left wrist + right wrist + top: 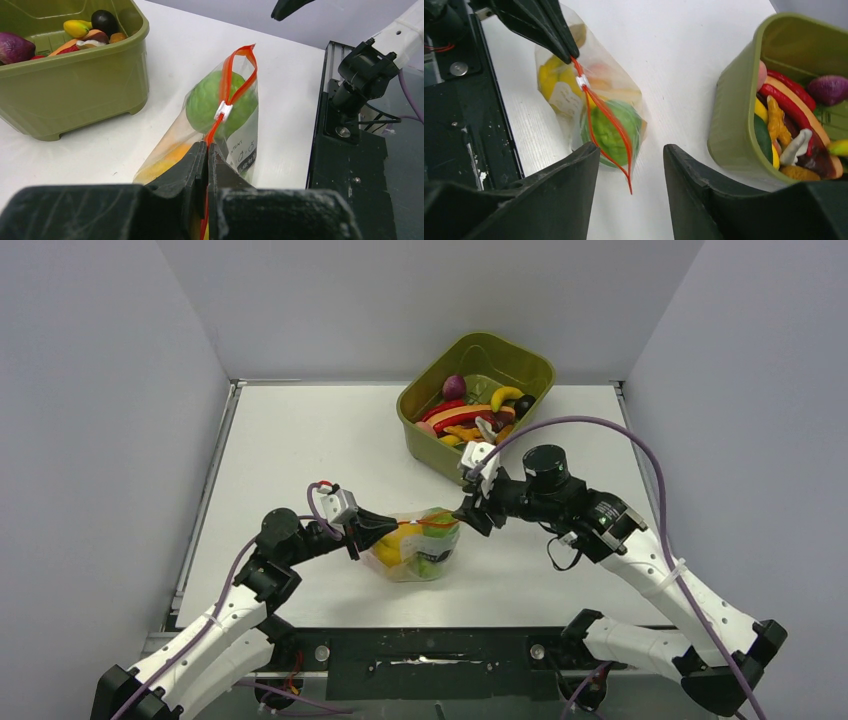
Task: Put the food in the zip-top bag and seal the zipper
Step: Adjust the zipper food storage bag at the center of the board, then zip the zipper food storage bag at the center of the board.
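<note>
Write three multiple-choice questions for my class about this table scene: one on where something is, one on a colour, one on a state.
1. In the overhead view, where does the green tub stand relative to the clear bag?
A. Farther back and to the right.
B. Nearer and to the left.
C. Directly under it.

2. What colour is the slider on the bag's orange strip?
A. Blue.
B. Black.
C. White.

3. What is the left gripper doing?
A. Hanging open over the tub.
B. Pinching the orange strip.
C. Gripping a banana.

Answers:
1 A, the tub sits behind the bag, toward the right wall.
2 C, the slider shows white against the orange.
3 B, its fingers meet on the strip.
</note>
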Robot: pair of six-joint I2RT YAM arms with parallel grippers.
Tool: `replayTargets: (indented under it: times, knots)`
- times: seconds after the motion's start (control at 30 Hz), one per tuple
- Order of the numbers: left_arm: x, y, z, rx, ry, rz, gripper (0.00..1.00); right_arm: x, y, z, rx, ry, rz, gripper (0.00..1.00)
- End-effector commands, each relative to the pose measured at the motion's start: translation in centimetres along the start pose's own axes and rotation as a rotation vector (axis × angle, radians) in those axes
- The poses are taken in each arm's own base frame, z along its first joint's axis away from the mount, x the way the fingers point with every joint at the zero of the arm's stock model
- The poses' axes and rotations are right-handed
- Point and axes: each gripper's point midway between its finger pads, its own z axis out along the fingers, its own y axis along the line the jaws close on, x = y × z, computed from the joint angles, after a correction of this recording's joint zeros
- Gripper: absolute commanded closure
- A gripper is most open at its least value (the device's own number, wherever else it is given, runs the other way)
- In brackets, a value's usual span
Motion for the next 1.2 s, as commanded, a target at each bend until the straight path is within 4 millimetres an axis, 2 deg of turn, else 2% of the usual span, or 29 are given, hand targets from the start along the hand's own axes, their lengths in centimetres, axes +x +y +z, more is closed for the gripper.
replayTargets:
  times: [0.0, 0.13, 0.3, 0.57, 0.67, 0.97, 1.17]
  knots:
    - [-3.7, -0.7, 0.1, 0.032, -0.116, 0.066, 1.0, -2.9, 2.3, 0.5, -0.152, -0.069, -0.122, 0.47]
    - [-3.7, -0.8, 0.1, 0.035, -0.117, 0.065, 1.0, -3.5, 3.6, 2.8, -0.196, -0.048, -0.206, 0.43]
    - [-3.7, -0.7, 0.1, 0.034, -0.117, 0.064, 1.0, -3.4, 3.8, 5.8, -0.236, -0.024, -0.297, 0.42]
    - [-3.6, -1.0, -0.1, 0.044, -0.117, 0.07, 1.0, -2.5, 4.7, 8.1, -0.328, -0.02, -0.369, 0.47]
    - [-3.6, -1.1, -0.1, 0.047, -0.118, 0.072, 1.0, -2.6, 4.9, 8.5, -0.34, -0.026, -0.375, 0.56]
    - [-3.2, -1.1, 0.0, 0.058, -0.099, 0.07, 1.0, -3.2, 4.9, 8.2, -0.333, -0.066, -0.389, 1.0]
    - [-2.9, -0.3, -0.4, 0.007, -0.049, 0.097, 1.0, -1.8, 3.5, 7.2, -0.302, -0.04, -0.355, 1.0]
